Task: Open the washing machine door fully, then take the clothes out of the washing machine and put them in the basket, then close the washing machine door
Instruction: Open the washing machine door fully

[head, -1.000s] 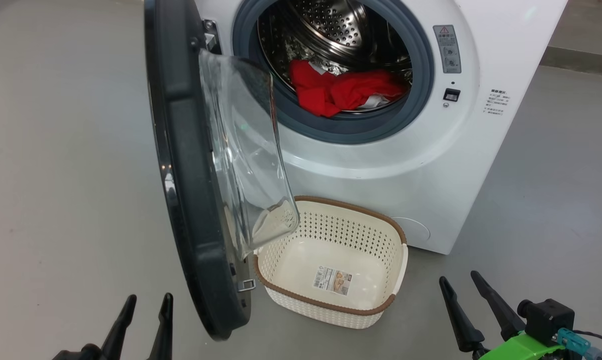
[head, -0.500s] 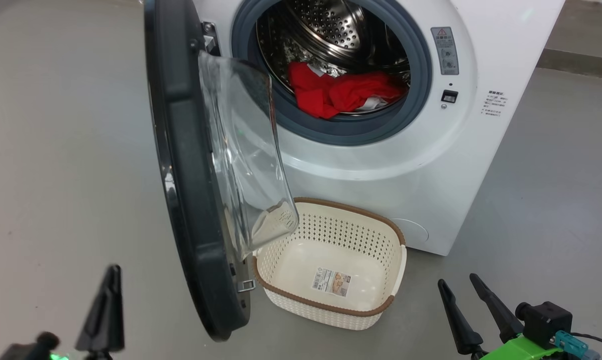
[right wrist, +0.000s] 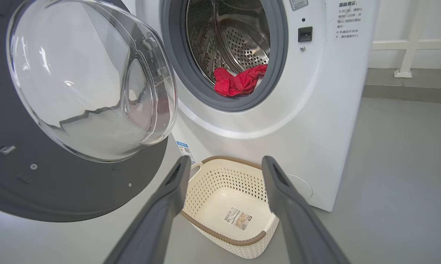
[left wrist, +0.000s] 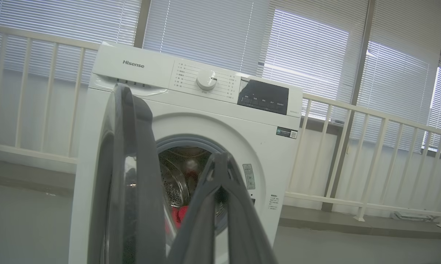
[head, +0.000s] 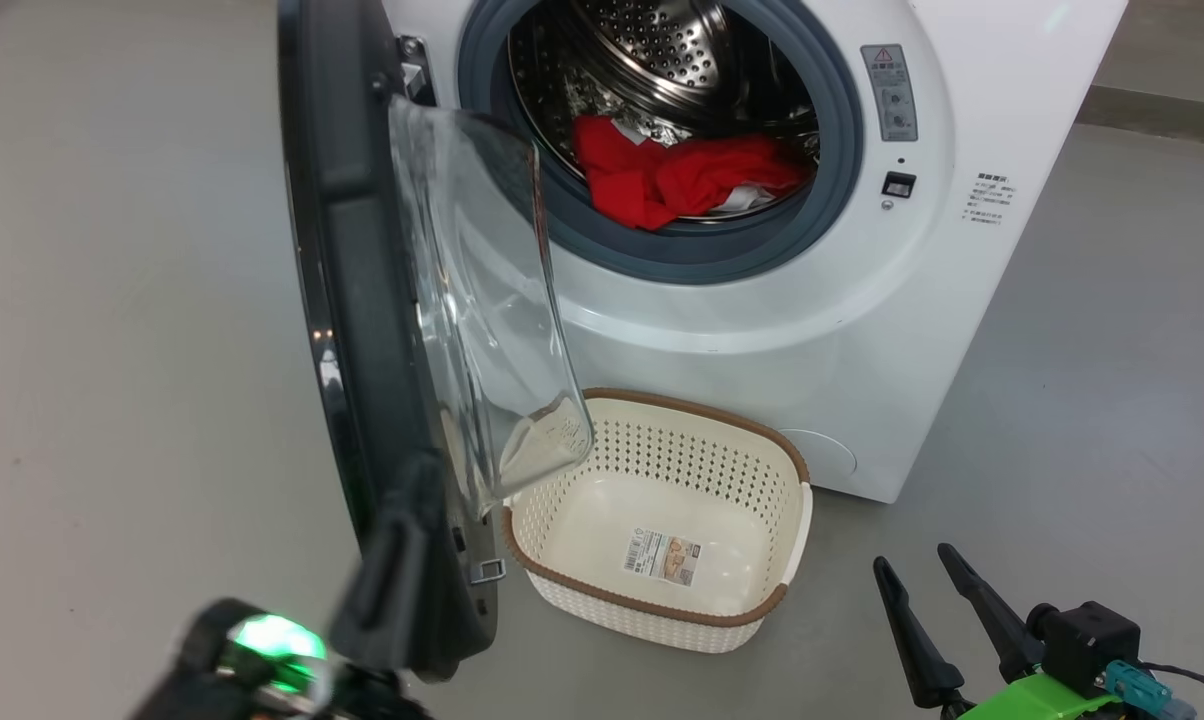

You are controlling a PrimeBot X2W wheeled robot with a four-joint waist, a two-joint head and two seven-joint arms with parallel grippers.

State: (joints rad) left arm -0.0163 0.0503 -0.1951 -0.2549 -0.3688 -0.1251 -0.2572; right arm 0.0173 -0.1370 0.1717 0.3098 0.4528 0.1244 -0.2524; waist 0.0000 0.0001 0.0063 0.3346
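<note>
The door point(head: 357, 300) stands wide open on the machine point(head: 862, 330), with red clothes point(head: 677, 180) in the drum. The basket point(head: 652, 605) sits on the floor just before the machine. The left gripper point(left wrist: 220, 158), fingers pressed together on nothing, is by the door's lower rim. The right gripper point(head: 912, 556) gapes, holding nothing.

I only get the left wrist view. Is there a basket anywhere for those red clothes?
Observer: Yes, a cream basket stands right in front of the washer, below its opening.
Operator: Is anything inside it?
Observer: Only a paper label on its bottom.
Operator: What about the right side?
Observer: The right gripper is low beside the basket, fingers open, holding nothing.
</note>
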